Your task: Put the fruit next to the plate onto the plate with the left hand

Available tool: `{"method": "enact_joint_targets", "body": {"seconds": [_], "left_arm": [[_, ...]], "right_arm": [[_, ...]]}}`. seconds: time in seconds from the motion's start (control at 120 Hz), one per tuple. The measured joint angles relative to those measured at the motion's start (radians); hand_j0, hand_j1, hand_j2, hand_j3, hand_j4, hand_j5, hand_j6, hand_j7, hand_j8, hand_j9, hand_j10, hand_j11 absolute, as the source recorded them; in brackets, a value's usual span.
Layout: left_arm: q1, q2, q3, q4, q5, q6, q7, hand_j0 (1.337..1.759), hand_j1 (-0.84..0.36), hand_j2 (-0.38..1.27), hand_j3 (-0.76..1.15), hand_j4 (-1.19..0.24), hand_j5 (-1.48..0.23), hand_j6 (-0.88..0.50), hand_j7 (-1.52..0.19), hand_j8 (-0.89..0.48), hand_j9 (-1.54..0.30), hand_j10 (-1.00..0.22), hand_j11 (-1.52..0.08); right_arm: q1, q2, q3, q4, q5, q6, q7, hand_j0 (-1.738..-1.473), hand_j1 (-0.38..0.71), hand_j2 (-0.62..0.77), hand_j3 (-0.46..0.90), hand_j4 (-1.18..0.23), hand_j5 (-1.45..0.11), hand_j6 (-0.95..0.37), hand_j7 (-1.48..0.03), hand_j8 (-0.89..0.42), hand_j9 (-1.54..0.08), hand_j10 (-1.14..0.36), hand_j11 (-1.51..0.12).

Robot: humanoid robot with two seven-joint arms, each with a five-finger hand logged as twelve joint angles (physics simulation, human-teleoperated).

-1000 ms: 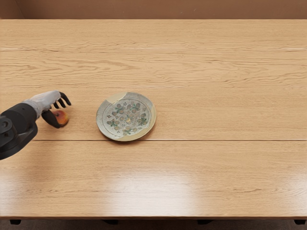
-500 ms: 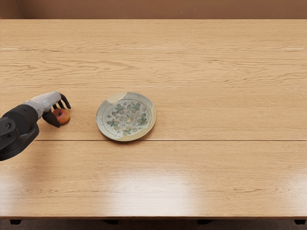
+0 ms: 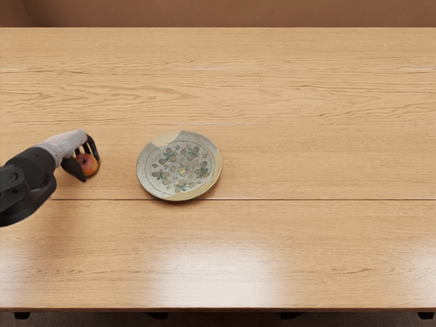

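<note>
even bright light, sharp render; soft glare patch on near table (image 3: 225,266); faint shadows.

One plate (image 3: 143,170), one fruit (image 3: 86,163), perhaps an apple
</note>
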Motion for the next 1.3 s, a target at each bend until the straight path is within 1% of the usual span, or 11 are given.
{"method": "enact_joint_targets", "body": {"seconds": [0.167,0.308,0.4,0.442,0.483,0.717,0.917,0.967,1.058,1.15,1.3], "left_arm": [[-0.076,0.005,-0.005,-0.008,-0.044,-0.002,0.001,1.65,-0.25,0.21,-0.01,-0.68,-0.97,-0.45,-0.97,-0.51,-0.99,-0.73,-0.99],[-0.124,-0.003,-0.008,-0.029,-0.096,-0.004,0.001,1.65,-0.31,0.35,-0.01,-0.63,-1.04,-0.39,-1.03,-0.47,-1.04,-0.77,-1.04],[-0.16,-0.002,-0.008,-0.059,-0.126,-0.005,0.0,1.65,-0.3,0.29,0.0,-0.62,-1.07,-0.38,-1.06,-0.46,-1.07,-0.79,-1.07],[-0.187,-0.001,-0.009,-0.076,-0.142,-0.008,0.0,1.65,-0.3,0.33,0.0,-0.62,-1.08,-0.38,-1.07,-0.46,-1.08,-0.79,-1.08],[-0.2,-0.003,-0.009,-0.092,-0.157,-0.014,0.0,1.649,-0.28,0.27,0.0,-0.62,-1.09,-0.38,-1.08,-0.46,-1.09,-0.8,-1.09],[-0.278,-0.058,-0.009,-0.144,-0.211,-0.068,0.0,1.649,-0.27,0.26,0.0,-0.62,-1.12,-0.38,-1.11,-0.46,-1.11,-0.81,-1.12],[-0.269,-0.139,-0.008,-0.158,-0.24,-0.15,0.0,1.647,-0.23,0.2,0.0,-0.62,-1.14,-0.38,-1.14,-0.47,-1.14,-0.83,-1.14],[-0.266,-0.152,-0.008,-0.158,-0.243,-0.159,0.0,1.649,-0.23,0.21,0.0,-0.62,-1.1,-0.38,-1.08,-0.48,-1.09,-0.79,-1.09],[-0.264,-0.156,-0.009,-0.155,-0.241,-0.161,0.0,1.652,-0.19,0.18,0.0,-0.54,-0.88,-0.38,-0.87,-0.46,-0.88,-0.65,-0.88],[-0.264,-0.156,-0.016,-0.15,-0.246,-0.161,0.0,1.654,-0.08,0.13,0.0,-0.42,-0.66,-0.32,-0.66,-0.37,-0.66,-0.49,-0.66],[-0.263,-0.139,-0.045,-0.113,-0.373,-0.162,0.0,1.656,0.1,0.07,0.0,-0.24,-0.36,-0.19,-0.36,-0.21,-0.36,-0.27,-0.36]], "right_arm": [[0.0,0.0,0.0,0.0,0.0,0.0,0.0,-1.658,-0.35,0.0,0.0,0.0,0.0,0.0,0.0,0.0,0.0,0.0,0.0],[0.0,0.0,0.0,0.0,0.0,0.0,0.0,-1.658,-0.35,0.0,0.0,0.0,0.0,0.0,0.0,0.0,0.0,0.0,0.0],[0.0,0.0,0.0,0.0,0.0,0.0,0.0,-1.658,-0.35,0.0,0.0,0.0,0.0,0.0,0.0,0.0,0.0,0.0,0.0],[0.0,0.0,0.0,0.0,0.0,0.0,0.0,-1.658,-0.35,0.0,0.0,0.0,0.0,0.0,0.0,0.0,0.0,0.0,0.0],[0.0,0.0,0.0,0.0,0.0,0.0,0.0,-1.658,-0.35,0.0,0.0,0.0,0.0,0.0,0.0,0.0,0.0,0.0,0.0],[0.0,0.0,0.0,0.0,0.0,0.0,0.0,-1.658,-0.35,0.0,0.0,0.0,0.0,0.0,0.0,0.0,0.0,0.0,0.0],[0.0,0.0,0.0,0.0,0.0,0.0,0.0,-1.658,-0.35,0.0,0.0,0.0,0.0,0.0,0.0,0.0,0.0,0.0,0.0],[0.0,0.0,0.0,0.0,0.0,0.0,0.0,-1.658,-0.35,0.0,0.0,0.0,0.0,0.0,0.0,0.0,0.0,0.0,0.0],[0.0,0.0,0.0,0.0,0.0,0.0,0.0,-1.658,-0.35,0.0,0.0,0.0,0.0,0.0,0.0,0.0,0.0,0.0,0.0],[0.0,0.0,0.0,0.0,0.0,0.0,0.0,-1.658,-0.35,0.0,0.0,0.0,0.0,0.0,0.0,0.0,0.0,0.0,0.0],[0.0,0.0,0.0,0.0,0.0,0.0,0.0,-1.658,-0.35,0.0,0.0,0.0,0.0,0.0,0.0,0.0,0.0,0.0,0.0]]}}
